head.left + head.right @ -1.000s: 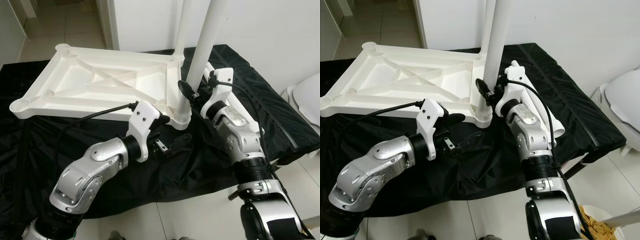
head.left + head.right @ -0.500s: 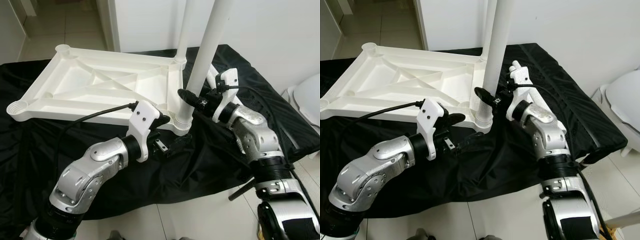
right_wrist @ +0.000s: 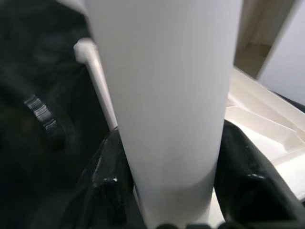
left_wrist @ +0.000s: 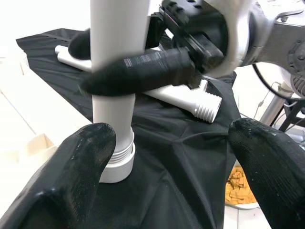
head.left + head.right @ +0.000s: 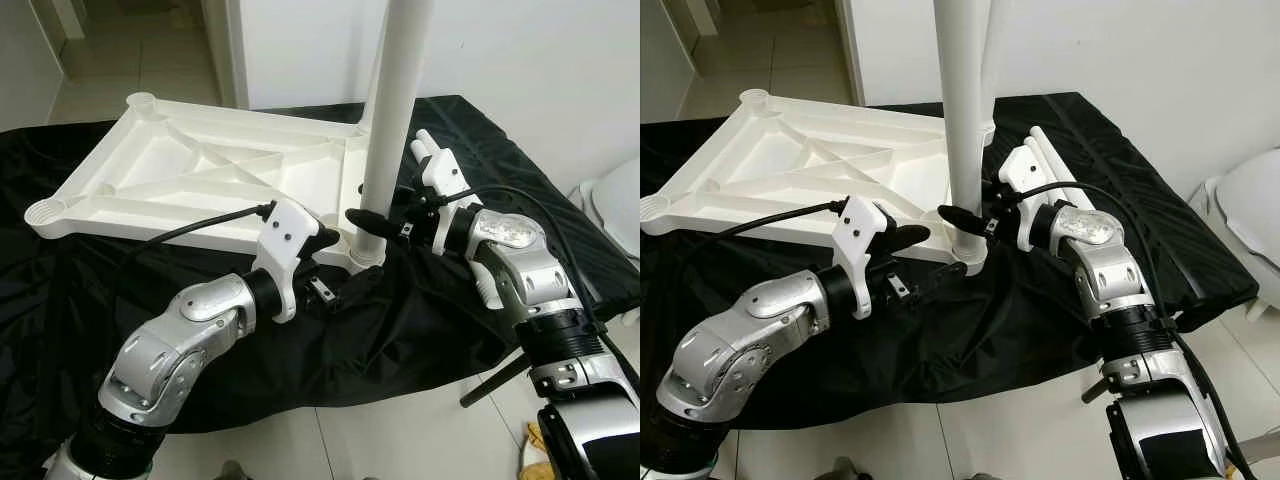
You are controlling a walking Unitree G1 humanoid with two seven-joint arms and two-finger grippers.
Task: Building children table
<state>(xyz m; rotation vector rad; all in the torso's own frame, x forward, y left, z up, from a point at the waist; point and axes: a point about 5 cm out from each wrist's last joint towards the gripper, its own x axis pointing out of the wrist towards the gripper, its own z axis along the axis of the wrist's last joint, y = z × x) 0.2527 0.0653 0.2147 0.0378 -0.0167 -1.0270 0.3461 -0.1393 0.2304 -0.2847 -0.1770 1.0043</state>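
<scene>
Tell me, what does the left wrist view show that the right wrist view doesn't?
Left wrist view: the left tool's own open fingers, spare legs lying on the black cloth, and the upright leg's threaded end in its corner socket. Right wrist view: the ribbed underside of the tabletop beyond the leg. Both: the upright white leg with the right tool clamped around it.
</scene>
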